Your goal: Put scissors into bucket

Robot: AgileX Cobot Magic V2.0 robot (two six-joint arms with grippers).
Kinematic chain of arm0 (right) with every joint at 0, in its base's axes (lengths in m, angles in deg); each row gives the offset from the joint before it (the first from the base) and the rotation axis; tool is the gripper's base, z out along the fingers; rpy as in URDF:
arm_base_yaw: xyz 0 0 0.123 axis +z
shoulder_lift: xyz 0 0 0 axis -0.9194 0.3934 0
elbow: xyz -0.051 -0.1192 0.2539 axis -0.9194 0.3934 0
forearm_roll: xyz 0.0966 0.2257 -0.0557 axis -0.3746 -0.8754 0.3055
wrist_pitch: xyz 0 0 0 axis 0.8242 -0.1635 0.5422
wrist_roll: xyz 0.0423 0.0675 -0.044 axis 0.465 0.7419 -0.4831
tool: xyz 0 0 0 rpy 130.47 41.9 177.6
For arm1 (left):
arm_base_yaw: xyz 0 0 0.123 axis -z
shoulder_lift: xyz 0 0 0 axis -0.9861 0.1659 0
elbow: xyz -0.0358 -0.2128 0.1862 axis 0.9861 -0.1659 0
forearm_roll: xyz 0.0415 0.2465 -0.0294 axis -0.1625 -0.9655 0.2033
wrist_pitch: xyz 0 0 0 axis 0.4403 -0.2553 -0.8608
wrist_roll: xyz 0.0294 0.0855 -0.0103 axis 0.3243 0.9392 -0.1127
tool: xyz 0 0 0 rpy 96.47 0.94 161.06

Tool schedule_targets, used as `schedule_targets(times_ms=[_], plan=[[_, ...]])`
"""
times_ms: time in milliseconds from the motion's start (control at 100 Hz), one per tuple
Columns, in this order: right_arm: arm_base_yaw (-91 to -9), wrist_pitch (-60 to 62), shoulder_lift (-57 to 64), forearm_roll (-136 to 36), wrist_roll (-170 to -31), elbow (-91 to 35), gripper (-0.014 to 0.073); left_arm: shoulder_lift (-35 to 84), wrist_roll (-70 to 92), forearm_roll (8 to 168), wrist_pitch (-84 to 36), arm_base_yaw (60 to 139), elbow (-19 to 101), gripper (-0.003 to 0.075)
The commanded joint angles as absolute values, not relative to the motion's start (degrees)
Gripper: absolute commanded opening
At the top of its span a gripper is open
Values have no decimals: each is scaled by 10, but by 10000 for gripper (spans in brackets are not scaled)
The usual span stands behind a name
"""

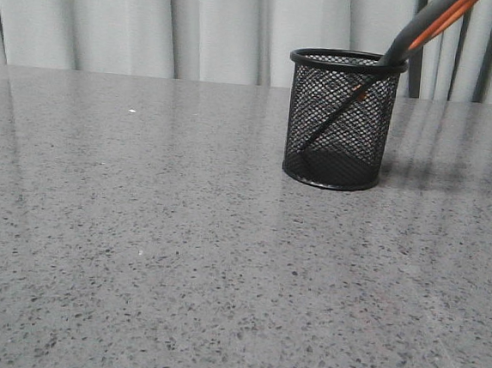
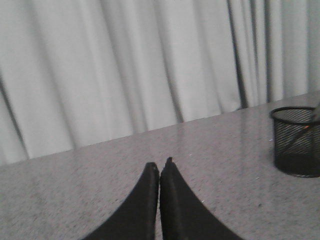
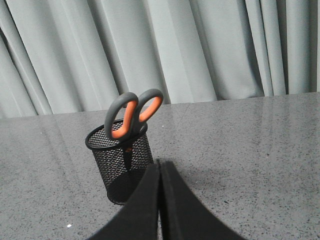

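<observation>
The black wire-mesh bucket (image 1: 341, 119) stands upright on the grey table, right of the middle. The scissors (image 1: 430, 26) stand inside it, blades down, leaning on the rim, with the grey and orange handles sticking out at the upper right. In the right wrist view the handles (image 3: 133, 114) rise above the bucket (image 3: 121, 160). My right gripper (image 3: 159, 163) is shut and empty, apart from the bucket. My left gripper (image 2: 160, 164) is shut and empty, far from the bucket (image 2: 297, 141). Neither gripper shows in the front view.
The grey speckled table (image 1: 179, 256) stretches back to a pale pleated curtain (image 1: 199, 25). A small white speck (image 1: 132, 110) lies on the table at the far left.
</observation>
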State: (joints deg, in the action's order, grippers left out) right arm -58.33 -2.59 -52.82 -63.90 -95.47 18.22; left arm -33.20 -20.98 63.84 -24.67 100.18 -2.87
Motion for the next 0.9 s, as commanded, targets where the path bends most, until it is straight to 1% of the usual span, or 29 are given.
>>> schedule_targets(times_ms=[0,110,230,320,570,890], plan=[[-585,15,-523,-643,-961,167,-65,-331,-217,668,-182,953,-52,-21],[-585,15,-523,-643,-961,167,-65,-332,-231,706,-132,886,-119,-21],[-585,15,-523,-643,-961,167,-65,-347,-290,648,-112,851,-158,-21],[-585,15,-523,-643,-961,167,-65,-347,-298,629,-94,851,-177,-21],[-585,15,-524,-643,-961,167,-65,-347,-298,626,-107,865,-178,-21],[-585,15,-524,-643,-961,167,-65,-347,-298,651,-107,865,-177,-21]])
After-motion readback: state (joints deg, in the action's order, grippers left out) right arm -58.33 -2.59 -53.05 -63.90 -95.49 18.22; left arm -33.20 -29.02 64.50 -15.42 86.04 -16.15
